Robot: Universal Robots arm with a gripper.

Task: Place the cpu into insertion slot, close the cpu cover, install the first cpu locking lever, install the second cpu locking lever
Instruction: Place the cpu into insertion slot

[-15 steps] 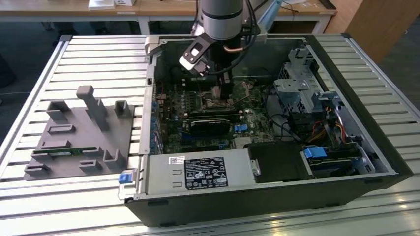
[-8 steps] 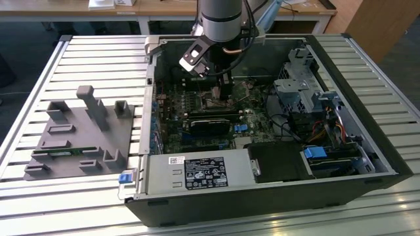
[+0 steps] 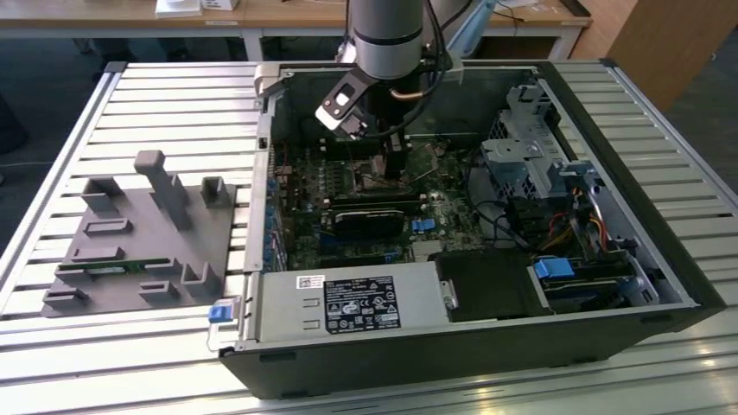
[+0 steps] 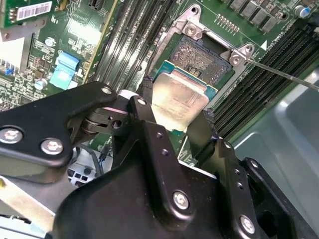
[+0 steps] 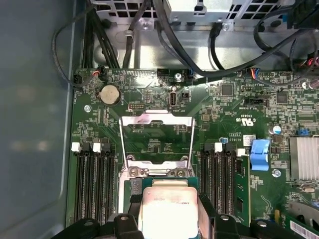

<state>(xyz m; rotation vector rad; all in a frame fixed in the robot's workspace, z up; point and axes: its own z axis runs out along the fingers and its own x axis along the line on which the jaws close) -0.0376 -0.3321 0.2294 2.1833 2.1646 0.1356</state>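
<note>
Silvery-grey and square, the cpu (image 4: pixel 179 97) is gripped by two opposite edges between the black fingers (image 4: pixel 202 132) of the pincer (image 4: pixel 177 113), just over the near edge of the insertion slot (image 4: pixel 202 55); whether chip and socket touch I cannot tell. In the first wrist view the cpu cover (image 5: pixel 157 119) is swung open beyond the slot, with the green motherboard (image 5: pixel 224 104) showing through its window and banks of black memory slots (image 5: pixel 94 184) on either side. In the exterior view the open computer case (image 3: pixel 461 346) sits on the slatted metal bench (image 3: pixel 173 95) beside a grey fixture (image 3: pixel 138 233) near the bench's edge on the exterior view's left.
</note>
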